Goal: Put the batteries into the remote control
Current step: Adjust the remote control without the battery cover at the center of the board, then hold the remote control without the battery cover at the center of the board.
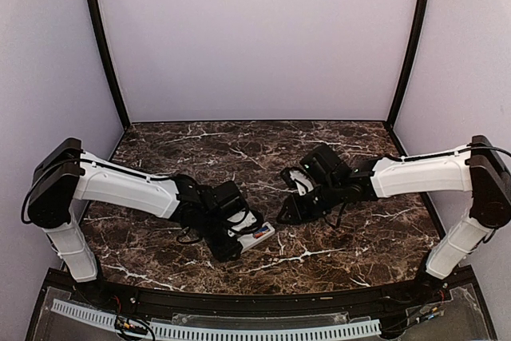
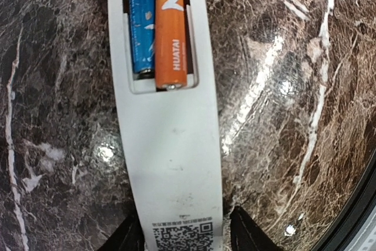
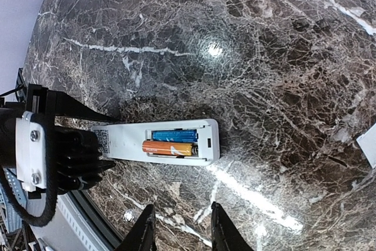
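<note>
The white remote control (image 2: pixel 170 163) lies back-up on the marble table, also seen in the top view (image 1: pixel 254 235) and the right wrist view (image 3: pixel 126 139). A blue battery (image 2: pixel 140 22) and an orange battery (image 2: pixel 171 33) lie side by side in its open recess, and both show in the right wrist view, blue (image 3: pixel 174 136) and orange (image 3: pixel 167 147). My left gripper (image 2: pixel 187 230) is part open around the remote's QR-label end, one finger beside each long side. My right gripper (image 3: pixel 182 224) is open and empty, hovering just to the right of the remote's battery end (image 1: pixel 289 213).
A small flat pale cover piece (image 3: pixel 367 145) lies on the table at the right edge of the right wrist view. The table's dark front rim (image 1: pixel 255 297) runs just below the remote. Both arms meet near the table's front middle.
</note>
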Robot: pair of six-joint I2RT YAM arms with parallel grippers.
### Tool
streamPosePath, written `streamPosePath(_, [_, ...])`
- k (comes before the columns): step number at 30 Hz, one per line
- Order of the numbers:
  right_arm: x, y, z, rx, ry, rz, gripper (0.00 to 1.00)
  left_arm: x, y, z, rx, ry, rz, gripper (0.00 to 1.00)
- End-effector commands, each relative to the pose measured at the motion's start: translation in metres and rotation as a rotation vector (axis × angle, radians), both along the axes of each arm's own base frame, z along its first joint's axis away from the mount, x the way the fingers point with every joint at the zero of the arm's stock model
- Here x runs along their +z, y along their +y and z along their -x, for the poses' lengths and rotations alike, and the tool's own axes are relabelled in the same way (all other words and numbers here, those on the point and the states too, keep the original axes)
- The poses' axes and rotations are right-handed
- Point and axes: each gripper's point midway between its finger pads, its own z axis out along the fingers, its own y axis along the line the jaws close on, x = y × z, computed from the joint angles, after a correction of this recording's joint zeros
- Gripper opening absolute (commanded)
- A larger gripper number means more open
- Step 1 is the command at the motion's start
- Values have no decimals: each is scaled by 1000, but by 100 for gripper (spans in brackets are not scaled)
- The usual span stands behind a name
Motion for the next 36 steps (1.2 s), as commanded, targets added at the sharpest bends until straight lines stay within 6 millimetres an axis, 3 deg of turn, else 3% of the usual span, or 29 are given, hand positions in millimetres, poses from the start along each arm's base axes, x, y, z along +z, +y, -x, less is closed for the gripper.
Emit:
streamPosePath(1, [13,7,0,6,-25,-16,30,16,5,1,78,-8,29,51])
streamPosePath(8, [10,20,4,50,-35,29,31,3,20,6,184,8,39,54])
streamPosePath(16, [3,41,9,86,-19,17,20,8,6,11,160,-3,166,52])
streamPosePath(23, [-6,56,10,99,-57,54,21,-7,15,16,164,-4,152,49])
streamPosePath(36, [-27,66,15,131,-182,196,26,-7,20,17,173,-37,185,38])
